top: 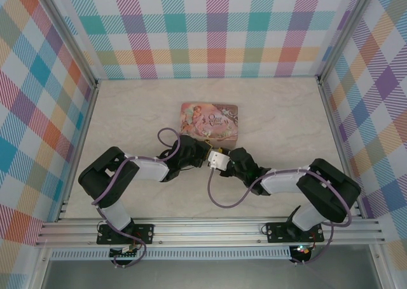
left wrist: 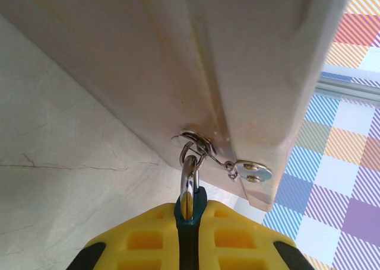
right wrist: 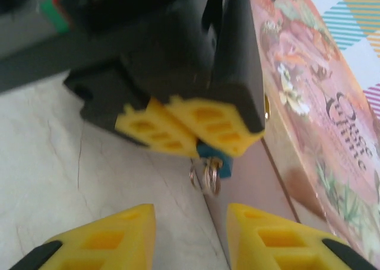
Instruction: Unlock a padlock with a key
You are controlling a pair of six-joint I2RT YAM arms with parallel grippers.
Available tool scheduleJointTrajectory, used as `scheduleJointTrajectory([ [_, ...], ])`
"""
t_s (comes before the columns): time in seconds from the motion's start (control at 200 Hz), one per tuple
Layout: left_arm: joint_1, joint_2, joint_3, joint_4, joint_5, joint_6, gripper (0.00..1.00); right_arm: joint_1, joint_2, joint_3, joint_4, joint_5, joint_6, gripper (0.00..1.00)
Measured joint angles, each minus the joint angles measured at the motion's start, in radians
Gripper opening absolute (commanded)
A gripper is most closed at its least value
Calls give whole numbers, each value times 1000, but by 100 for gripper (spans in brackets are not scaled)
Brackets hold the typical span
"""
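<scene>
Yellow pads of the left gripper [left wrist: 190,218] are clamped tight on the padlock [left wrist: 198,197], jaws narrow with only the lock body between them. The right gripper [right wrist: 190,224] is parted to a moderate gap, holding nothing and touching nothing; it sits just near of the lock, facing the left gripper.

Padlock: small blue body, silver shackle threaded through the metal loop [left wrist: 196,144] on the near side of the pink tin [top: 210,119], beside the hasp plate [left wrist: 252,171]. The shackle looks seated. Small silver rings [right wrist: 205,178] link the shackle to the tin's clasp. Can't pick out the key itself; too small and blurred.

Lock sits at the tin's near edge, mid-desk [top: 127,117], between the two grippers.

Count: one padlock, one tin, two grippers, two rings as far as I can tell.
</scene>
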Motion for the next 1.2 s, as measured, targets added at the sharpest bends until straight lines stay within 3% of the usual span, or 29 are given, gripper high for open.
scheduleJointTrajectory([
  [0.26,0,0,0,0,5,-3,0,-13,60,28,63,-47,32,28],
  [0.675,6,-9,0,-3,20,-14,0,-22,79,48,72,-36,-32,35],
  [1.2,8,-9,0,-9,23,-19,0,-35,86,48,76,-22,-70,28],
])
